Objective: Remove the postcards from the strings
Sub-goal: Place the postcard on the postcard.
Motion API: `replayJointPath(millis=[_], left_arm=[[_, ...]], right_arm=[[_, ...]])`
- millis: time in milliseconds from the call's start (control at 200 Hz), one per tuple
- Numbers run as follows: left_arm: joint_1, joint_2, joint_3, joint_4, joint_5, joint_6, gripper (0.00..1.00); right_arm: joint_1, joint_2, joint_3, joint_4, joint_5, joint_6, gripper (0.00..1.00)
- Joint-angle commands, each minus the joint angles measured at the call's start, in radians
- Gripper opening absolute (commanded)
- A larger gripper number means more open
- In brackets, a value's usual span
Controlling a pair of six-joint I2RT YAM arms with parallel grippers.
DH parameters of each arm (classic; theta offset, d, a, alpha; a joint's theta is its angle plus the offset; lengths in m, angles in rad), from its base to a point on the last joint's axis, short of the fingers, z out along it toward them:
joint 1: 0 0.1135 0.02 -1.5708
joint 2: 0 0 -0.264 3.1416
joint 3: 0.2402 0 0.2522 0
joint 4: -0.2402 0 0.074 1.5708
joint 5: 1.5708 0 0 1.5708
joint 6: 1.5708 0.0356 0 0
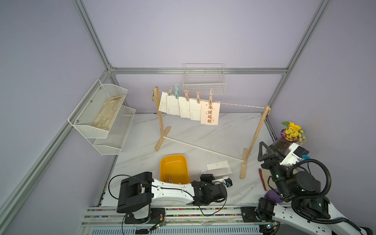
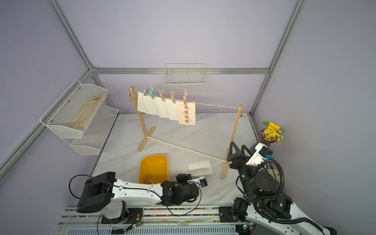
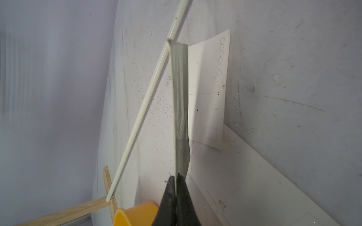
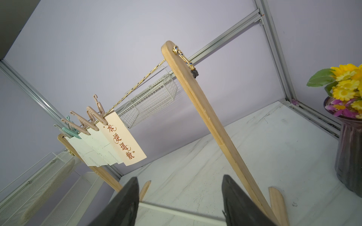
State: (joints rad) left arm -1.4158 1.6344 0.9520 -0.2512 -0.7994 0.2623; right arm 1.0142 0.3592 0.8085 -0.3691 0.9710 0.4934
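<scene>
left tool (image 3: 175, 179) is pinching a card (image 3: 179, 97) by its edge, jaws pressed together, with two loose cards (image 3: 207, 101) lying on the tabletop (image 3: 293, 58) just beside it. right tool (image 4: 180, 182) is sitting spread wide near the post (image 4: 205, 117), holding nothing. five pegged cards (image 1: 188, 108) are hanging bunched at one end of the string (image 1: 242, 105).

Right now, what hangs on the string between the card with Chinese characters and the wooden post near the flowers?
Nothing: that stretch of string is bare, in both top views.
</scene>
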Motion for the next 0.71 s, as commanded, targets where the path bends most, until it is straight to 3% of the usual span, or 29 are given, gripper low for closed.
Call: replayJointPath(millis=[0,70,180,315,390,495,605,700], left_arm=[[0.002,-0.032,0.066,0.004,0.043,-0.016,0.14],[0.002,-0.056,0.069,-0.020,0.079,-0.021,0.19],[0.001,-0.102,0.066,-0.058,0.147,-0.019,0.37],[0.001,-0.167,0.081,-0.116,0.160,-0.037,0.40],[0.001,-0.257,0.097,-0.148,0.193,-0.034,0.44],[0.025,-0.408,0.147,-0.172,0.268,0.007,0.57],[0.147,-0.555,0.249,-0.177,0.444,0.020,0.71],[0.321,-0.610,0.380,-0.212,0.717,-0.005,0.76]], right_arm=[[-0.003,-0.009,-0.010,-0.013,0.019,0.009,0.68],[-0.003,0.004,-0.001,-0.010,0.027,-0.009,0.68],[-0.003,0.050,0.039,-0.008,0.029,-0.063,0.68],[-0.003,0.088,0.078,-0.008,-0.020,-0.095,0.69],[-0.003,0.092,0.084,-0.007,-0.086,-0.109,0.70],[-0.003,0.108,0.077,0.007,-0.256,-0.170,0.70],[-0.003,0.186,0.075,0.021,-0.437,-0.242,0.70],[-0.005,0.280,0.080,0.047,-0.564,-0.283,0.70]])
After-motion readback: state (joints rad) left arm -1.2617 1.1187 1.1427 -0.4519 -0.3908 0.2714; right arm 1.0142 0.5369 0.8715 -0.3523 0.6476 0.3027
